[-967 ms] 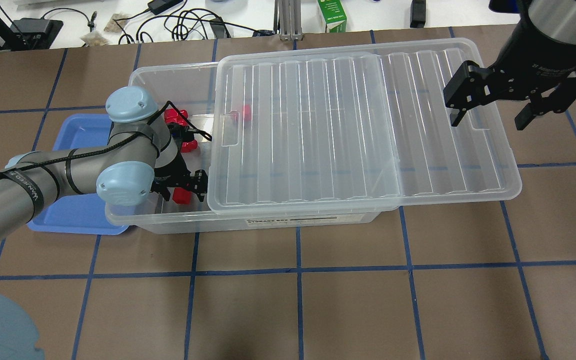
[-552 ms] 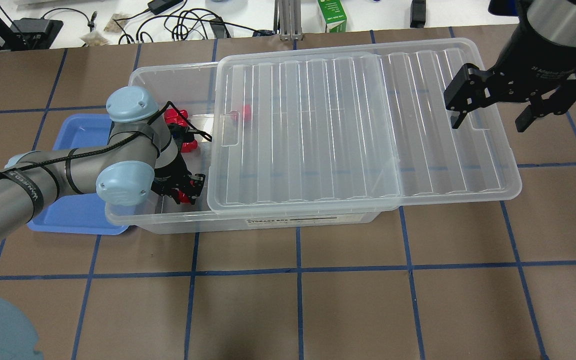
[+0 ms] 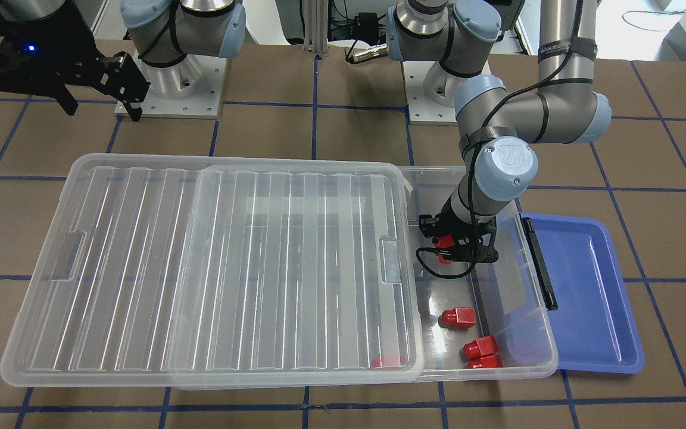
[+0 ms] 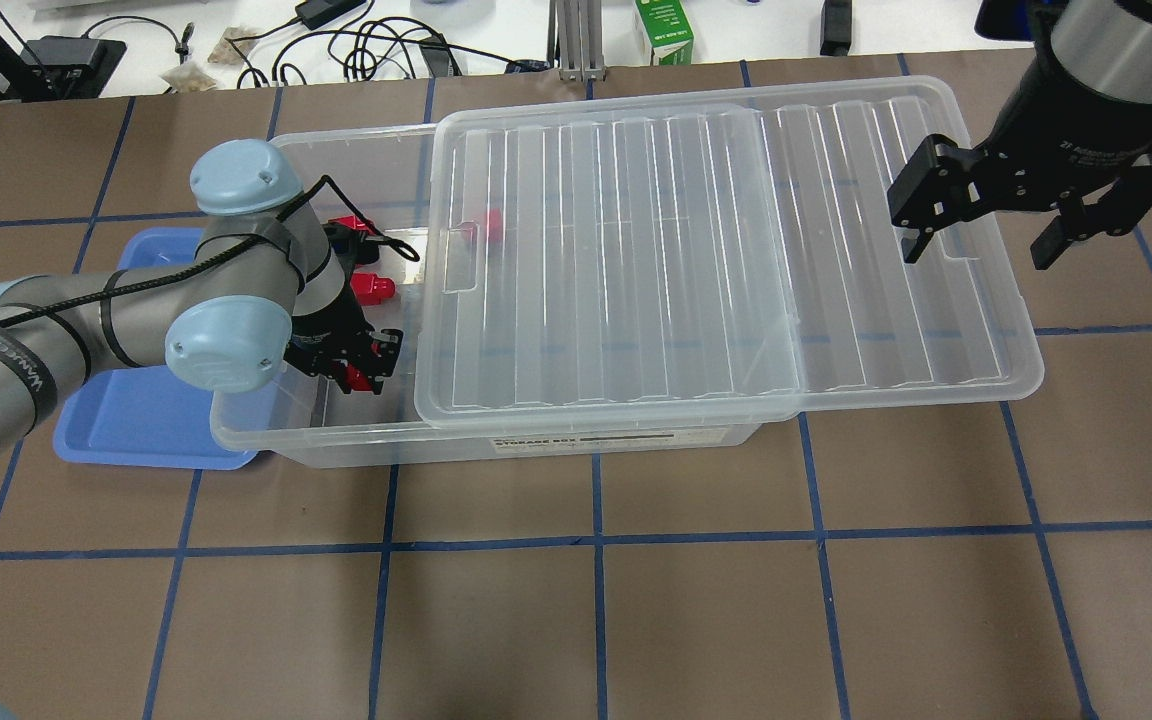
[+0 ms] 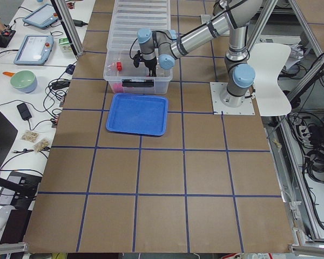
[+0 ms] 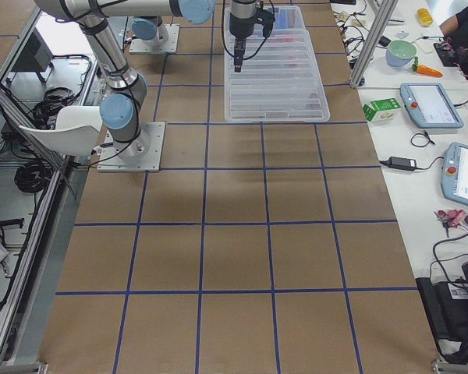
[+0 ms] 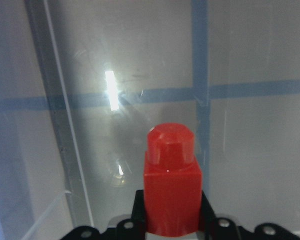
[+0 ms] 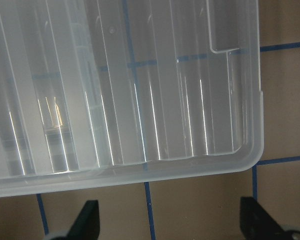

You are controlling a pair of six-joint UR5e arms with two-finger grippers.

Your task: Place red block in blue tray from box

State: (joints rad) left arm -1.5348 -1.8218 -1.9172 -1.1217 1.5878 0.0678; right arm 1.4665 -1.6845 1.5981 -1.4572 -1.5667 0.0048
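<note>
Left hand point(image 4: 360, 366) clamped on the red block point(image 7: 170, 200) inside the uncovered end of the box point(image 4: 336, 436)
Its black fingers point(image 7: 206, 207) press the block's two sides; the cube body sits between the tips and the round peg points away from the wrist, toward the clear floor of the box, though whether the block touches that floor is not clear. In the same open end lie two more red blocks point(image 3: 458, 317), apart from the hand, and another one shows through the ribbed lid point(image 4: 636, 250), which sits shifted toward the robot's right and covers most of the box. The blue tray point(image 4: 146, 432) lies on the surface point(image 4: 696, 620) just beside the box's end with the black latch point(image 3: 539, 265). The right hand point(image 4: 976, 252) hangs above the lid's far end, fingers wide apart, holding nothing
</note>
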